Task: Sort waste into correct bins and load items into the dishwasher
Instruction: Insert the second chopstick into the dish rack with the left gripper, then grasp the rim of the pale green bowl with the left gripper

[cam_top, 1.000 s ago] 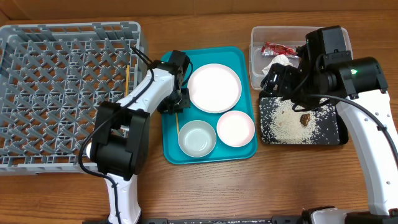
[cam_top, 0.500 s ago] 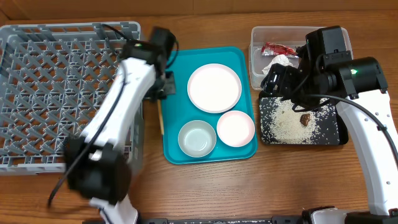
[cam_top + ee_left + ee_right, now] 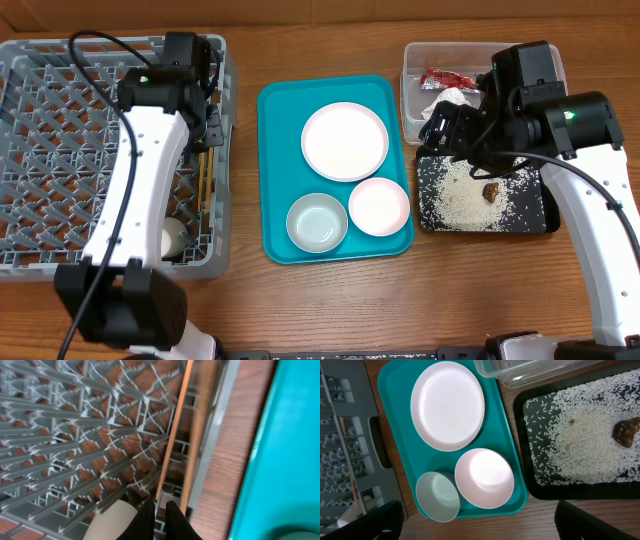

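My left gripper (image 3: 203, 125) (image 3: 160, 510) is over the right edge of the grey dish rack (image 3: 60, 150) (image 3: 75, 435), shut on a wooden chopstick (image 3: 172, 445) that lies along the rack's wall. A second chopstick (image 3: 197, 425) lies beside it. A small white cup (image 3: 172, 238) (image 3: 112, 520) sits in the rack. The white plate (image 3: 345, 140) (image 3: 447, 405), white bowl (image 3: 379, 206) (image 3: 484, 478) and grey bowl (image 3: 317, 221) (image 3: 437, 496) rest on the teal tray (image 3: 275, 230). My right gripper (image 3: 455, 125) (image 3: 480, 525) is open and empty, high above the table.
The clear tub (image 3: 412, 60) at the back right holds the red wrapper (image 3: 448, 78) and the paper wad (image 3: 450, 100). The black tray (image 3: 535, 215) (image 3: 530, 480) in front of it holds rice grains (image 3: 455, 195) and the brown lump (image 3: 491, 190) (image 3: 625, 431).
My left arm has carried a chopstick from the teal tray leftwards to the dish rack's right edge. The right arm has not moved.
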`<state>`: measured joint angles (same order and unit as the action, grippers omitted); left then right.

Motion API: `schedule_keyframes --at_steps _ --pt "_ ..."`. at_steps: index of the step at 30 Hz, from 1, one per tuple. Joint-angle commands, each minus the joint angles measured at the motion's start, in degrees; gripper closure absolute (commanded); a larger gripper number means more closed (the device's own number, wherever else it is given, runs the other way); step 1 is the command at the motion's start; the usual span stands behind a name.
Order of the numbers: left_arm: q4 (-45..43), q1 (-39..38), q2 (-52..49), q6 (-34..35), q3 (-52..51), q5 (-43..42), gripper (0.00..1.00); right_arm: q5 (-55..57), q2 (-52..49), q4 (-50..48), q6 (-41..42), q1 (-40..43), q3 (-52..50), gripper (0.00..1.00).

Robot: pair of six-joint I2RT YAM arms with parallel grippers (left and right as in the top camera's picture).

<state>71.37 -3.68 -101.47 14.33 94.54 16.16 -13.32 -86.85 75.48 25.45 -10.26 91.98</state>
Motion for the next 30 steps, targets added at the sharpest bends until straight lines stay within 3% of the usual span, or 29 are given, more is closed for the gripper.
schedule_keyframes --at_steps 1,5,12,17,22,28,30 --pt "-1.18 0.81 -3.48 -4.11 -2.40 -0.11 0.90 -0.28 0.07 -0.31 -0.35 0.00 0.92 0.02" --pt "-1.90 1.46 -5.53 -4.28 -2.51 -0.90 0.93 -0.28 0.07 -0.33 -0.35 0.00 0.92 0.03" --pt "1.36 1.40 -3.91 -4.31 1.57 -5.97 0.90 -0.28 0.07 -0.35 -0.35 0.00 0.92 0.03" --pt "4.81 -2.03 0.66 -5.60 7.89 -16.17 0.80 -0.28 0.07 -0.35 -0.35 0.00 0.92 0.02" --pt "5.29 -11.80 5.79 -3.54 8.33 -15.56 0.62 -0.28 0.07 -0.07 -0.33 0.00 0.92 0.02" --pt "8.76 -18.40 5.27 2.69 2.60 -15.96 0.63 -0.28 0.07 0.57 -0.33 0.00 0.92 0.00" --pt "7.15 -18.84 5.27 2.40 -1.95 -16.24 0.57 -0.28 0.07 0.83 -0.33 0.00 0.92 0.00"
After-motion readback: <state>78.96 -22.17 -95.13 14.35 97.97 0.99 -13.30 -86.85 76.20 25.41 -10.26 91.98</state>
